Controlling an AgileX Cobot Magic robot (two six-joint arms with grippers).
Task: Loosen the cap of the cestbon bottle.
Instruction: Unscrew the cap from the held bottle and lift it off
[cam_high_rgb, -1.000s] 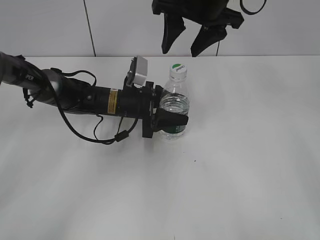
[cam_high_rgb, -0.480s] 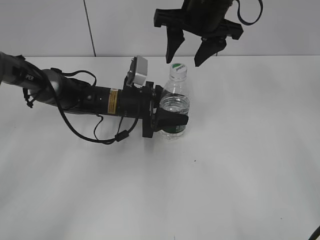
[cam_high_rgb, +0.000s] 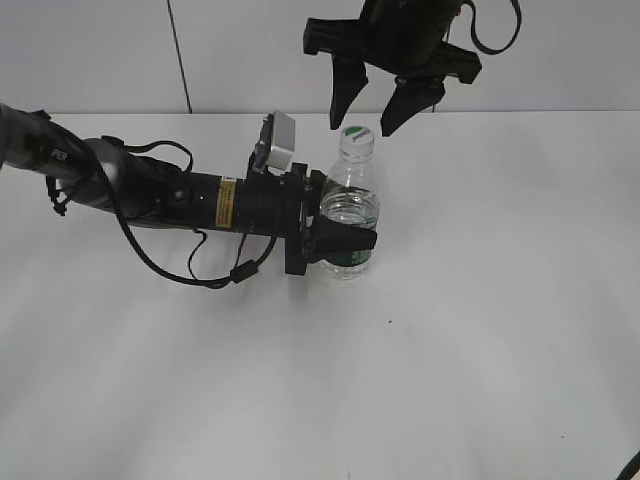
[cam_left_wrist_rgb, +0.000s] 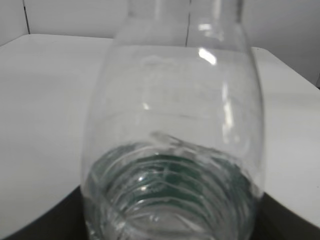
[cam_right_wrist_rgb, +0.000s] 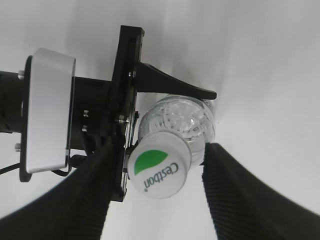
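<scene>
We see the bottle (cam_high_rgb: 351, 215) standing upright near the middle of the white surface (cam_high_rgb: 450, 330), its cap (cam_high_rgb: 355, 134) on top. The left gripper (cam_high_rgb: 338, 243) reaches in from 9 o'clock and is clamped around the bottle's lower body at the green label. The right gripper (cam_high_rgb: 364, 112) hangs just above the cap, its 2 fingers (cam_right_wrist_rgb: 235, 195) spread wide at 3 and 9 o'clock of it, holding nothing.
</scene>
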